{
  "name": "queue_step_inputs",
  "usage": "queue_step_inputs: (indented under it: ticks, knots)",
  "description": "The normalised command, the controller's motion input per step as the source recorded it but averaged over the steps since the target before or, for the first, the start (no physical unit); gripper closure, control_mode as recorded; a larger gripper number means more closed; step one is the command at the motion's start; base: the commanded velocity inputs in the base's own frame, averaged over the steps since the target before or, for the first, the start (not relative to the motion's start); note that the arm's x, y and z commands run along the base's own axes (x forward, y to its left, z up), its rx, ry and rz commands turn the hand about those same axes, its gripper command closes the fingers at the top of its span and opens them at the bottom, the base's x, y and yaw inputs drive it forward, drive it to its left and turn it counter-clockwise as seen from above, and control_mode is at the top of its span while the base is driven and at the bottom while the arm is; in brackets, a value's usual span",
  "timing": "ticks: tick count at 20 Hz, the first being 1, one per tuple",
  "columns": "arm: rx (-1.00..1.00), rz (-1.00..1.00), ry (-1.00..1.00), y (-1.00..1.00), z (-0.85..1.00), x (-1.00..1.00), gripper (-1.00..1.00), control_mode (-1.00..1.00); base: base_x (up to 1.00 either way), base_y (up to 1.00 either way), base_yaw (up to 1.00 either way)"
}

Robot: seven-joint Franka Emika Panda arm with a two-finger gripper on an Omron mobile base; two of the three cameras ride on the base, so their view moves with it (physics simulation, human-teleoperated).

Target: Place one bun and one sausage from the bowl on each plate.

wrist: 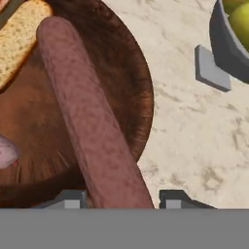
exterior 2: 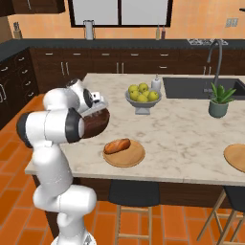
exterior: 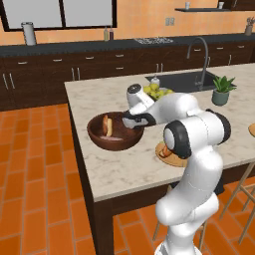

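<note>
We see a kitchen with orange walls, an orange tile floor and dark cabinets, and in the middle a marble-topped island [exterior: 124, 164] with a sink [exterior: 184, 82] set into its far side. Our white arm rises from the base at the near edge of the island, bends at the elbow and reaches left and forward, its wrist tipped down over the wide reddish-brown wooden bowl [exterior: 99, 137].

The gripper [wrist: 124, 198] hangs over the bowl's right rim. In the hand view its two fingertips [wrist: 68, 199] stand apart, one on each side of a long sausage [wrist: 90, 116] that runs down between them. We cannot tell whether either tip touches it.

Beside the sausage, toward the far wall of the bowl, lies a bun [wrist: 19, 39]. A second pale piece at the edge of the hand view is too cut off to name.

A round wooden plate [exterior 2: 124, 157] near the arm's side of the island carries a bun on it [exterior 2: 117, 145]. Another plate [exterior 2: 235, 158] sits well apart, at the island's right end. A grey footed bowl of yellow-green fruit [exterior 2: 142, 95] and a potted plant [exterior 2: 219, 103] stand farther back.
</note>
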Motion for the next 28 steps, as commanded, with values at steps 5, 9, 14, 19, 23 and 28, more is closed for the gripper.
queue_step_inputs:
  ticks: [5, 9, 14, 19, 23, 28]
  knots:
    - [0.22, -0.33, 0.01, -1.00, 0.45, -0.94, 1.00, -1.00, 0.00, 0.00, 0.00]
    - [0.20, -0.45, 0.11, -1.00, 0.00, -0.76, 1.00, -1.00, 0.00, 0.00, 0.00]
    - [0.18, -0.48, 0.06, -0.86, -0.12, -0.77, 1.00, -1.00, 0.00, 0.00, 0.00]
    - [0.18, -0.43, 0.02, -0.41, -0.32, -0.68, 1.00, -1.00, 0.00, 0.00, 0.00]
    - [0.15, -0.32, 0.06, -0.01, -0.52, 0.00, 1.00, -1.00, 0.00, 0.00, 0.00]
    - [0.11, -0.22, 0.02, 0.00, -0.58, 0.34, 1.00, -1.00, 0.00, 0.00, 0.00]
